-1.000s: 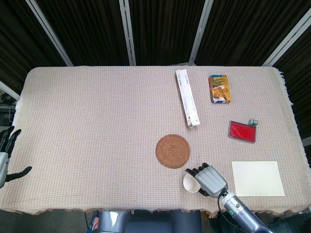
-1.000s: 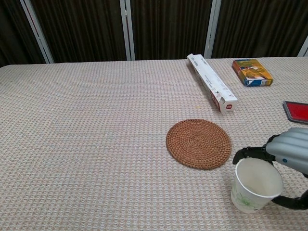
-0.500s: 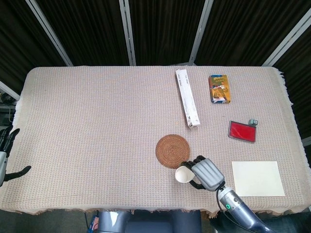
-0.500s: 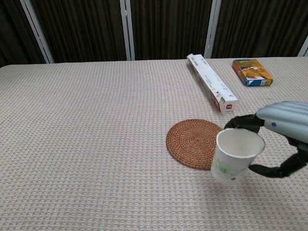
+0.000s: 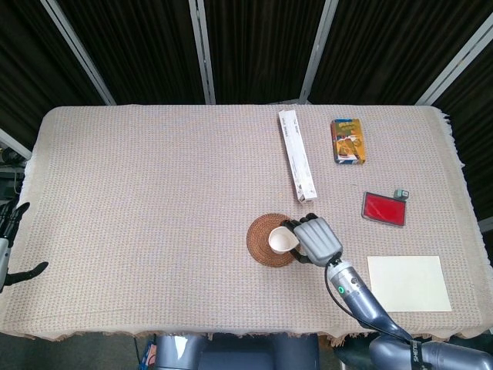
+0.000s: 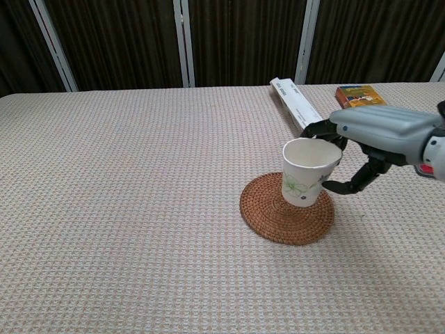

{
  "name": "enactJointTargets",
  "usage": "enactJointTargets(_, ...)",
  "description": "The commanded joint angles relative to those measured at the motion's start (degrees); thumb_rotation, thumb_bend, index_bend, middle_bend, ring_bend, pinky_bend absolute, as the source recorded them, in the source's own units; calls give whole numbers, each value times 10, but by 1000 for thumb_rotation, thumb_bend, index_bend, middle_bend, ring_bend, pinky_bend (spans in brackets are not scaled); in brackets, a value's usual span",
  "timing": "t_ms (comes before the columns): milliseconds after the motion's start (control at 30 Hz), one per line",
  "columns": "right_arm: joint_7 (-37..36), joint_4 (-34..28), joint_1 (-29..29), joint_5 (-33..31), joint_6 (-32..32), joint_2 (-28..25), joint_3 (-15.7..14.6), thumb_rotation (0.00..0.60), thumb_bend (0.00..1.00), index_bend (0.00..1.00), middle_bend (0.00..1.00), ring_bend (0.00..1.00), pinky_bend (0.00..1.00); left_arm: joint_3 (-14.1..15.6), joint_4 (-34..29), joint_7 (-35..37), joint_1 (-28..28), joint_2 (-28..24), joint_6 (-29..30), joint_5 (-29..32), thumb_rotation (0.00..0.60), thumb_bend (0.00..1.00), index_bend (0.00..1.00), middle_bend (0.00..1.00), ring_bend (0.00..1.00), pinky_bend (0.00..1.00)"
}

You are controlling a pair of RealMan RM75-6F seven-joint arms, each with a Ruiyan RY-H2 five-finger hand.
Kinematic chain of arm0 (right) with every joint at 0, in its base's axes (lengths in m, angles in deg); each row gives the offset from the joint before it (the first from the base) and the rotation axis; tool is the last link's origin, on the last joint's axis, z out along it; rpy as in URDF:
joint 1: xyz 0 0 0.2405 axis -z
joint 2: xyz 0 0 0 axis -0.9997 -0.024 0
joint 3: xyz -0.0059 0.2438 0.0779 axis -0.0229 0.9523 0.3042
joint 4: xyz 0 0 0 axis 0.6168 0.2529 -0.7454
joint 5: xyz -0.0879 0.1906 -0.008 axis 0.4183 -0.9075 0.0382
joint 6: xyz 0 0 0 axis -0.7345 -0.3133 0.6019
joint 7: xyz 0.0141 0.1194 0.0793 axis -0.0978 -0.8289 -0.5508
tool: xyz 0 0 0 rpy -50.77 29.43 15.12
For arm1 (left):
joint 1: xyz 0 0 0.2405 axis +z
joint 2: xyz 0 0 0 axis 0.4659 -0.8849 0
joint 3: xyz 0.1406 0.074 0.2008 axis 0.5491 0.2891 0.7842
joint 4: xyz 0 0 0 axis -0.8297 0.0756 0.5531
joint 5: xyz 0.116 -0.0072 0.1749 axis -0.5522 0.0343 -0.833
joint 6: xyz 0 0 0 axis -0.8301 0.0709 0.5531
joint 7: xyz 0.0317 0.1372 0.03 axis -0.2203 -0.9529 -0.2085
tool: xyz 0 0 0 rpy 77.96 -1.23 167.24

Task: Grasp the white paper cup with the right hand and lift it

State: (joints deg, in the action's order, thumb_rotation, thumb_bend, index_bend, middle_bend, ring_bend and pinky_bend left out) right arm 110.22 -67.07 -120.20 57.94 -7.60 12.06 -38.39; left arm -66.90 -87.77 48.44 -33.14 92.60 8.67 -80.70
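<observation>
— What's on the table [image 5: 154, 200] from where you stand?

— A woven cloth covers it; toward the far side lies a long white box [image 5: 296, 165], with a yellow and blue carton [image 5: 348, 141] to its right; nearer, a pale sheet of paper [image 5: 408, 283] and a red case [image 5: 384, 208]; a round wicker coaster [image 6: 278, 216] sits near the front.

— And the white paper cup [image 6: 306, 172]?

— Upright in the air just over the coaster; the right hand [image 6: 372, 136] has it, fingers [image 6: 316, 129] curled round its rim and thumb under its side.

— The other one?

— The left hand [image 5: 9, 243] hangs off the table's left edge, fingers apart, holding nothing.
</observation>
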Motion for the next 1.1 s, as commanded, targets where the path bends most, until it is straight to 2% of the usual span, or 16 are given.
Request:
enactJointTargets(33,39,34,-24,-43,4,34,5,600,300,291,437,420,324,-1,0,0,-1,0,-1,2,600,0,0,0,0,0)
enactJointTargets(100,46,42,-27,-49,2,39,2,600,298,285,435,416,324,-1,1,0,-1,0,-1,3,600,0,0,0,0,0)
enactJointTargets(167,51,50,-30,-57,-3,45,0,600,235,192,390,395,324,-2,1,0,-2,0,-2,5,600,0,0,0,0,0)
enactJointTargets(233,54,50,-32,-62,-6,43,-5,600,64,32,237,313,313,-2,1,0,-2,0,-1,5,600,0,0,0,0,0)
enactJointTargets(267,56,46,-33,-66,-7,40,-7,600,24,6,177,272,297,-2,0,0,-1,0,0,4,600,0,0,0,0,0)
enactJointTargets(333,54,34,-32,-68,-11,33,-9,600,0,0,51,170,239,-1,0,1,-1,0,0,4,600,0,0,0,0,0)
enactJointTargets(400,48,14,-28,-61,-23,21,-10,600,0,0,12,141,222,-1,0,1,-1,-1,0,4,600,0,0,0,0,0)
enactJointTargets(500,38,-27,-14,-43,-45,-11,-18,600,0,0,0,100,178,-1,0,3,-1,-2,0,4,600,0,0,0,0,0)
enactJointTargets(567,26,-68,6,-21,-65,-50,-31,600,0,0,0,54,118,-1,-1,7,0,-3,1,3,600,0,0,0,0,0)
enactJointTargets(633,4,-105,34,21,-95,-96,-50,600,0,0,0,7,32,-2,-1,11,1,-5,4,2,600,0,0,0,0,0)
enactJointTargets(700,-29,-121,74,82,-148,-143,-74,600,0,0,0,0,0,-1,0,14,1,-6,6,-1,600,0,0,0,0,0)
enactJointTargets(767,-72,-106,113,152,-209,-170,-101,600,0,0,0,0,0,0,2,12,1,-4,7,-4,600,0,0,0,0,0)
enactJointTargets(833,-98,-74,138,195,-251,-178,-118,600,0,0,0,0,0,1,4,8,0,-1,7,-8,600,0,0,0,0,0)
enactJointTargets(933,-120,-31,166,225,-300,-177,-128,600,0,0,0,0,0,2,9,3,0,6,11,-16,600,0,0,0,0,0)
enactJointTargets(1100,-145,24,191,242,-351,-162,-124,600,0,0,0,0,0,4,12,0,0,13,14,-22,600,0,0,0,0,0)
